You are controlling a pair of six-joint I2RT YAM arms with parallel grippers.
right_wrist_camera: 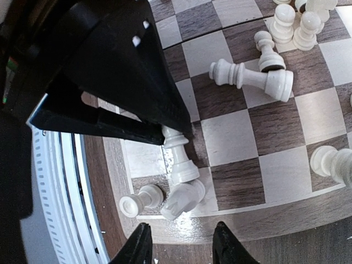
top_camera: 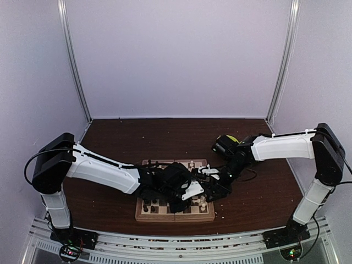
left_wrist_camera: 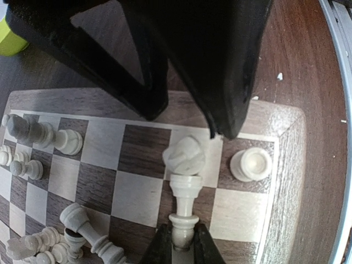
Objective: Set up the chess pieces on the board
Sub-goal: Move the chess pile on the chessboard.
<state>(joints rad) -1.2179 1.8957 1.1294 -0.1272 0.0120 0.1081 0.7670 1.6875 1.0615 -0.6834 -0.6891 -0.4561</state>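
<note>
The white piece [left_wrist_camera: 184,212] being handled is sitting near one corner of the board [left_wrist_camera: 264,116]. Its rounded head is pinched and its base is pointing away from the left wrist. The left end effector [left_wrist_camera: 184,245] is gripping that head, with its fingers [left_wrist_camera: 162,248] drawn in narrow and pressing on both sides.

A white knight [left_wrist_camera: 185,155] is standing upright, touching the base of the held piece. A short white piece [left_wrist_camera: 250,164] is resting just beside the knight, nearer the board's edge; from the right wrist it appears upright. Further in, toppled white pieces [right_wrist_camera: 253,77] are lying across the squares.

The right end effector [right_wrist_camera: 179,250] is hovering at the board's border with its jaws partly open and nothing between them. It is very close to the left one. The board itself is lying near the front of the worktop [top_camera: 110,143], between the two arms.

The step in hand appears to be standing this piece on its home square. To do it well:

- Raise the piece straight up first, so that its base is clearing the knight before any sideways travel begins.
- Keep the piece vertical while carrying it; a grip on a round head is likely to let it swing.
- Lower it until the base is sitting flat in the middle of the square, then part the fingers.
- Retreat straight upward.
- Hold the right arm back while the left is moving, since the two are crowding the same corner.
</note>
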